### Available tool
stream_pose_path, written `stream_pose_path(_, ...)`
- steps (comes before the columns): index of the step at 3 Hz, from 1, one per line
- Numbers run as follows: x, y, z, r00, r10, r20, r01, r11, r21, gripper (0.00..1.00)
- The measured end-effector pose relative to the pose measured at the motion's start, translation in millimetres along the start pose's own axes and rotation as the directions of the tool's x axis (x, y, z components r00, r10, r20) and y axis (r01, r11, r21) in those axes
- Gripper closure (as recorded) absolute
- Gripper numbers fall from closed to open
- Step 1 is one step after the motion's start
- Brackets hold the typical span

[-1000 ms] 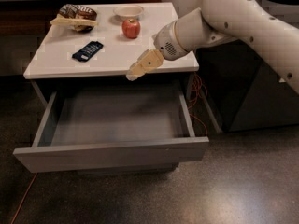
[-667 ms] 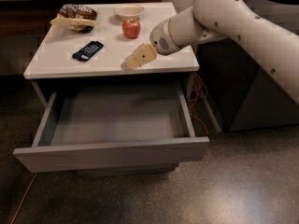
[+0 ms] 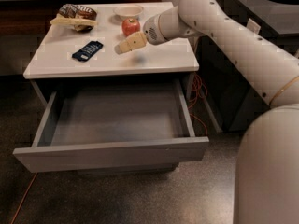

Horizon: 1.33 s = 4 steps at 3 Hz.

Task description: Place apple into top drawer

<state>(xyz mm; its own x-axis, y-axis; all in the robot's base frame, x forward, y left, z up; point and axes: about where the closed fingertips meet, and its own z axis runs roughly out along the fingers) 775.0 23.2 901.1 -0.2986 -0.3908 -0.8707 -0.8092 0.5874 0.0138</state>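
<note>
- Gripper (image 3: pixel 122 47) low over the white tabletop (image 3: pixel 159 62), at the end of a white arm (image 3: pixel 224 31) reaching in from the right; released or clenched, cannot tell.
- Apple (image 3: pixel 131 26) just behind the jaws, resting on the tabletop, near but apart.
- White bowl (image 3: pixel 128 10) further behind the jaws, just past the apple.
- Dark remote-like device (image 3: pixel 87 50) left of the jaws, lying flat, apart.
- Snack packet (image 3: pixel 74 17) far back and left of the jaws.
- Top drawer (image 3: pixel 112 153) below and in front of the jaws, pulled wide open, grey inside; tabletop's front edge between jaws and opening.
- Orange cable (image 3: pixel 198 90) down to the right, beside the drawer.
</note>
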Motion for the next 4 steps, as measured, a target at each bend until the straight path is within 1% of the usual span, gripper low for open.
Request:
stream_pose_path(1,-4.8,-34.2,34.7,0.999,0.043,0.021,-0.044,0.9979,0.047,0.0)
stream_pose_path(2,-0.9,-66.8,59.8,0.996,0.082,0.032,-0.085,0.9905,0.108,0.0)
stream_pose_path(3,0.8,-92.7,75.0,0.993,0.107,0.049,-0.114,0.9815,0.154,0.0)
stream_pose_path(4,-6.4,-114.1,91.6,0.991,0.113,0.074,-0.125,0.9753,0.182,0.0)
